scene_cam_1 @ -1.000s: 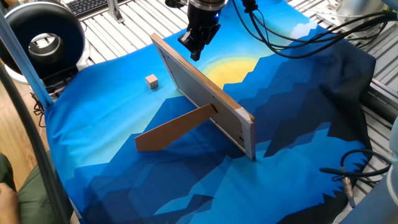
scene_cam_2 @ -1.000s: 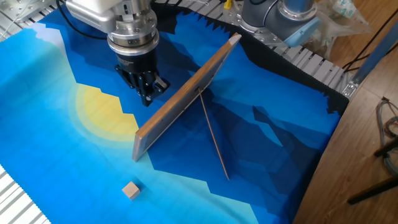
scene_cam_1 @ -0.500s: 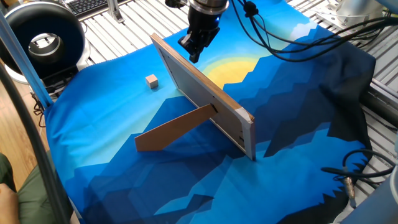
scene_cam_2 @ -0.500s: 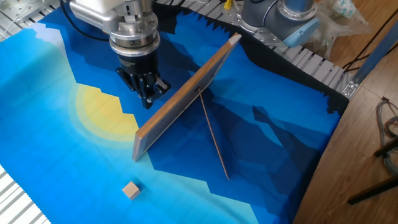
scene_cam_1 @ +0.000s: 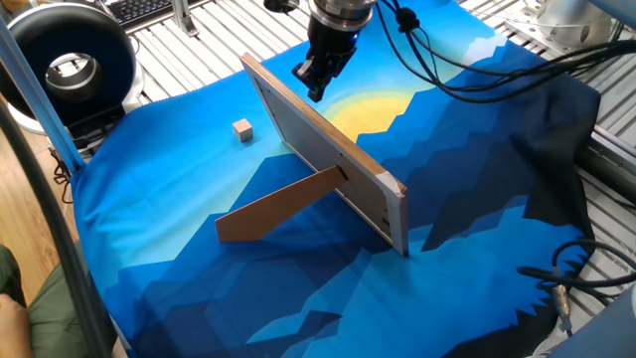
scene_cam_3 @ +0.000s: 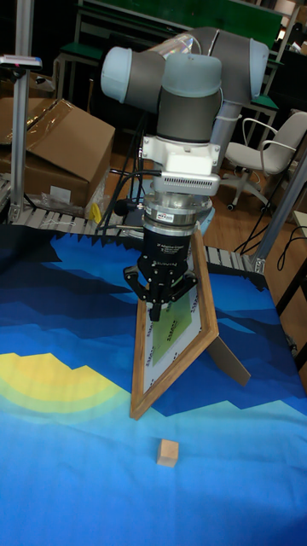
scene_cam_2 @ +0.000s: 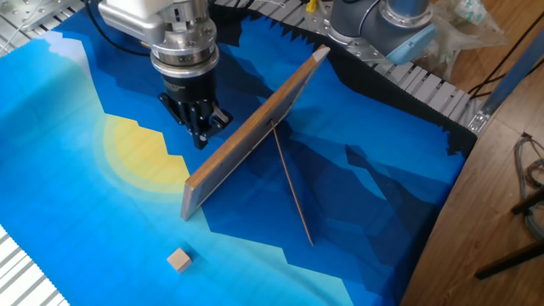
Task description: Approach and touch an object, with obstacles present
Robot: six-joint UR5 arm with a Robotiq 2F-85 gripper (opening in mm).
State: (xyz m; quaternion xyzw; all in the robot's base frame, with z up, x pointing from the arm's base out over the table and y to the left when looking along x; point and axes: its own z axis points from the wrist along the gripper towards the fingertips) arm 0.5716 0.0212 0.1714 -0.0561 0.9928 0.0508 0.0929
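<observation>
The gripper [scene_cam_2: 201, 136] hangs above the blue cloth [scene_cam_2: 76, 144], pointing down, with its black fingers [scene_cam_1: 316, 88] squeezed close together at the tips and nothing between them. It is over the edge of the yellow sun [scene_cam_2: 140, 153] printed on the cloth, just beside the long board [scene_cam_2: 255, 127], on the side away from the brown plank.

The long board [scene_cam_1: 328, 149] stands on its long edge. Its big face is pale grey and its edges are light wood. The brown plank [scene_cam_1: 278, 207] is joined to it near the middle and leans out to the cloth like a prop.

The little wooden cube [scene_cam_1: 242, 128] sits on the cloth by itself, well apart from the gripper. In the other fixed view the cube [scene_cam_2: 178, 259] is near the bottom edge of the cloth, past the near end of the board. In the tall fixed view the cube [scene_cam_3: 168, 452] lies in front of the board [scene_cam_3: 170, 337], and the gripper [scene_cam_3: 155, 311] shows in front of the board's face
</observation>
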